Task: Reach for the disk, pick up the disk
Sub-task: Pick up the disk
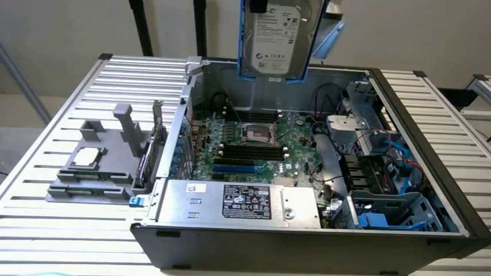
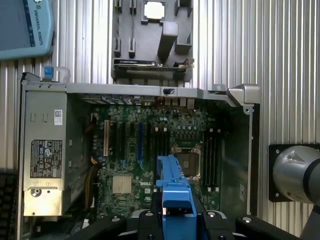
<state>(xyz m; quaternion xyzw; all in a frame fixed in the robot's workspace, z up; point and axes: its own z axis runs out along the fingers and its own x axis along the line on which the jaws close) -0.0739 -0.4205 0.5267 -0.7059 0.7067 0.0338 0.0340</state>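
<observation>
The disk (image 1: 275, 35), a silver-grey hard drive with a white label in a blue carrier, hangs upright high above the back of the open computer case (image 1: 307, 241). It is clear of the case and touches nothing below. In the wrist view the carrier's blue edge (image 2: 174, 192) sticks out between the black fingers (image 2: 148, 221) of my gripper (image 2: 176, 220), which is shut on it. Far beneath the disk lies the green motherboard (image 2: 150, 145).
A silver power supply with a black label (image 1: 241, 202) sits at the case's front. A grey fixture (image 1: 100, 167) holding a small square chip (image 1: 89, 154) stands on the slatted table (image 1: 46, 230) at the exterior view's left. A teach pendant (image 2: 22, 25) lies nearby.
</observation>
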